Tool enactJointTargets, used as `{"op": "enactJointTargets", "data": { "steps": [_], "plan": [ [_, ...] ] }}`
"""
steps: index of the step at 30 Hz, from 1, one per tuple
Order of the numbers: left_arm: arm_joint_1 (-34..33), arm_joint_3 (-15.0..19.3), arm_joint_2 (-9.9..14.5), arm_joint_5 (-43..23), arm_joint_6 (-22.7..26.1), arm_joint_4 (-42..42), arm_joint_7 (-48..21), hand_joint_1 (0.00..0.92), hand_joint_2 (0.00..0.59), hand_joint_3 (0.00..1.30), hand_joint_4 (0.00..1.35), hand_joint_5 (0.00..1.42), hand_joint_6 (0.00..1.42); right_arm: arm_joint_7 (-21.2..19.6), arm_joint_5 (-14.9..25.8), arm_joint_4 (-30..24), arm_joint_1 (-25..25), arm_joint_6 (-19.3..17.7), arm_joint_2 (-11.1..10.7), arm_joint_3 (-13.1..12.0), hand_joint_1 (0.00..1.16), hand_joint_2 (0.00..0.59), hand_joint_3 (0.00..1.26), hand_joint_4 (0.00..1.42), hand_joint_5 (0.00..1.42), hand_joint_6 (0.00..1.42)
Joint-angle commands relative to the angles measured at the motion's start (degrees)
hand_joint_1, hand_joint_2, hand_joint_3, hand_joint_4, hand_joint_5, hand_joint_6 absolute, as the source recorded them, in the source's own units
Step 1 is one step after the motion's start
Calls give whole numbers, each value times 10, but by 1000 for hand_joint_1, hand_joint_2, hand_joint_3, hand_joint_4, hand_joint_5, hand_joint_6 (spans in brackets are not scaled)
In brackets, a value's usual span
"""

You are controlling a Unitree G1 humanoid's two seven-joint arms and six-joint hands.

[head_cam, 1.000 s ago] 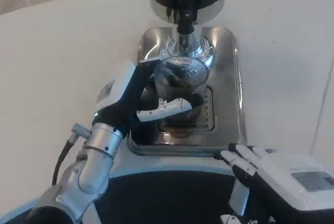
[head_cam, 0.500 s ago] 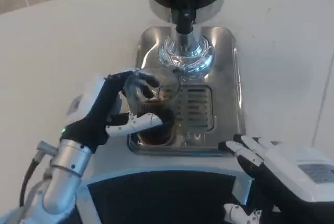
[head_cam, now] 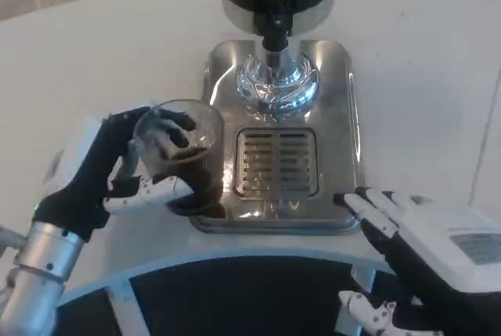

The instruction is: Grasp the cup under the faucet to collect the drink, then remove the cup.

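Right robot hand [head_cam: 438,246] hovers at the near edge of the bench [head_cam: 70,54], fingers spread apart and holding nothing, its fingertips near the corner of the shiny tray [head_cam: 344,117]. Left robot hand [head_cam: 109,175] is wrapped around the clear cup [head_cam: 182,156], which is held in the air over the tray's left edge. Inside the cup is a dark drink, maybe half full. Farther back, the faucet [head_cam: 275,34] hangs over the tray's round silver base.
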Motion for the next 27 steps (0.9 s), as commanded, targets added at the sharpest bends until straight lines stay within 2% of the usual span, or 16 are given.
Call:
{"op": "enactJointTargets", "data": {
  "steps": [1,8,20,27],
  "plan": [
    [33,26,15,-35,-20,-48,-24,588,0,997,1193,1387,1424,-14,-6,12,-6,10,-12,9,241,510,36,0,0,0],
    [84,55,25,-66,-21,-103,-64,592,0,997,1193,1388,1424,-28,-15,11,-3,6,-26,35,214,517,22,0,0,0],
    [160,92,26,-89,-37,-187,-102,587,0,997,1193,1388,1424,-44,-49,-11,15,0,-12,80,202,526,15,0,0,0],
    [193,104,21,-92,-44,-232,-114,586,0,997,1193,1388,1424,-52,-55,-12,22,-3,-11,96,200,530,15,0,0,0]
  ]
}}
